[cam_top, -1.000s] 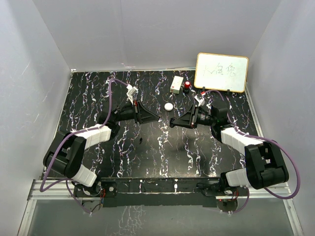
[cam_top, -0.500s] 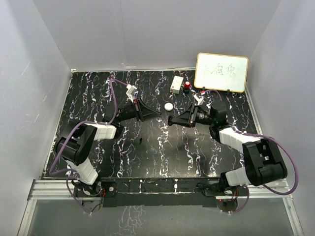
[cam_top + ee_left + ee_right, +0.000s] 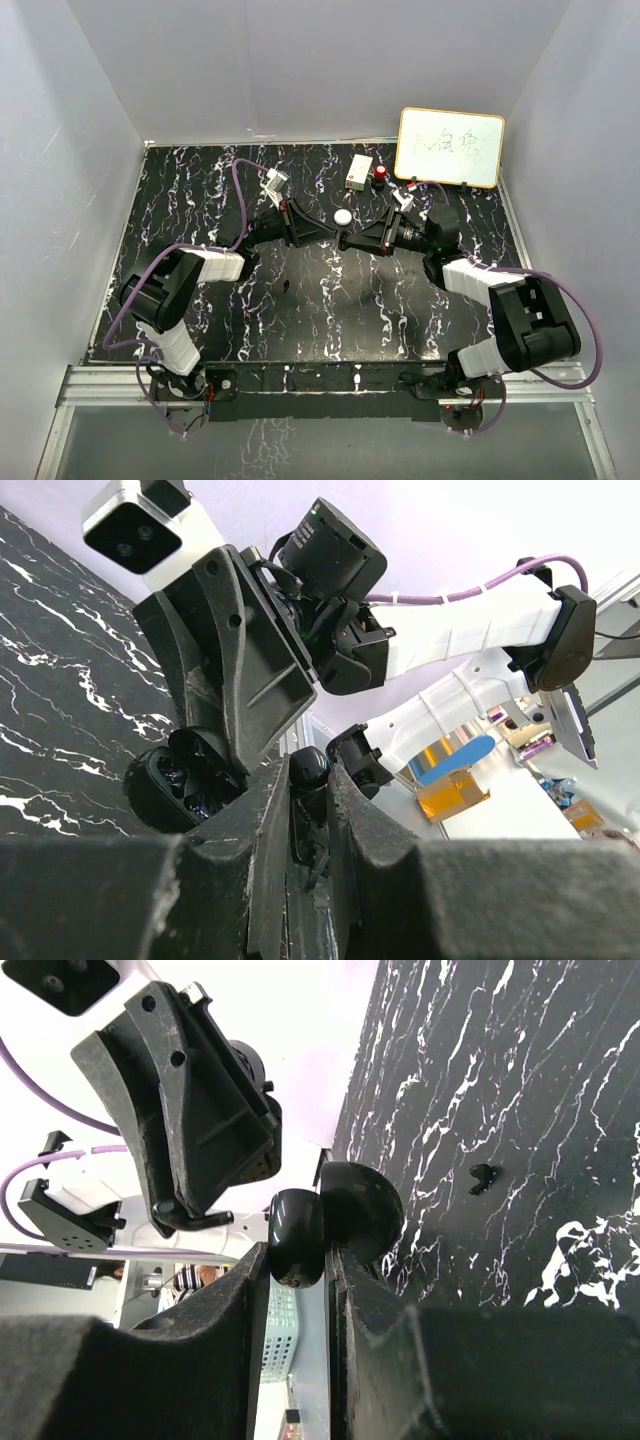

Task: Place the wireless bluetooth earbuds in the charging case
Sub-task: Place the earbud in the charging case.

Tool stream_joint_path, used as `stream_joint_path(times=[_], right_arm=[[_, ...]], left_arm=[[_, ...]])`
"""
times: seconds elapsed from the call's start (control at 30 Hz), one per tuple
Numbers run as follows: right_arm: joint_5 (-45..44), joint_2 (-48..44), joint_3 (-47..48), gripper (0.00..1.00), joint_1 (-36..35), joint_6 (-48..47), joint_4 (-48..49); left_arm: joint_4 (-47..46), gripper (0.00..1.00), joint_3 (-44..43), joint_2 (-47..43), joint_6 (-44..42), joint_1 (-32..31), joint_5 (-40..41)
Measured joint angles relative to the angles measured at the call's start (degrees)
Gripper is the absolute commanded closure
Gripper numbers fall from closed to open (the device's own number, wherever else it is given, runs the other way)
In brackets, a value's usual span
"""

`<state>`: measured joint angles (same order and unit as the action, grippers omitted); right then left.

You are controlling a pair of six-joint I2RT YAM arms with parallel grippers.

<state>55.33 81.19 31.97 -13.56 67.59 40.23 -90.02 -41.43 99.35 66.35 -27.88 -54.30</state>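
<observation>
Arms converged: left end effector [image 3: 308, 783] pinching earbud [image 3: 309, 766], right end effector [image 3: 300, 1252] gripping open charging case [image 3: 360, 1210].

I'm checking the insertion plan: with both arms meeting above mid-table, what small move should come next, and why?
Probably ease the left gripper forward: it pinches a tiny black stemmed earbud just short of the open black charging case held by the right gripper.

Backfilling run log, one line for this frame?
left tool: shut on earbud | right tool: shut on open charging case | tools tip to tip | second earbud: loose on table
</observation>
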Motion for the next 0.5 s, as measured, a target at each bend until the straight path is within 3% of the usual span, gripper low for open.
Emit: stream_joint_path(times=[0.5], right_arm=[[-1.01, 1.07, 0.00, 1.00, -0.28, 5.64, 6.93]], left_arm=[[1.70, 1.00, -0.28, 0.04, -4.24, -2.73, 0.81]])
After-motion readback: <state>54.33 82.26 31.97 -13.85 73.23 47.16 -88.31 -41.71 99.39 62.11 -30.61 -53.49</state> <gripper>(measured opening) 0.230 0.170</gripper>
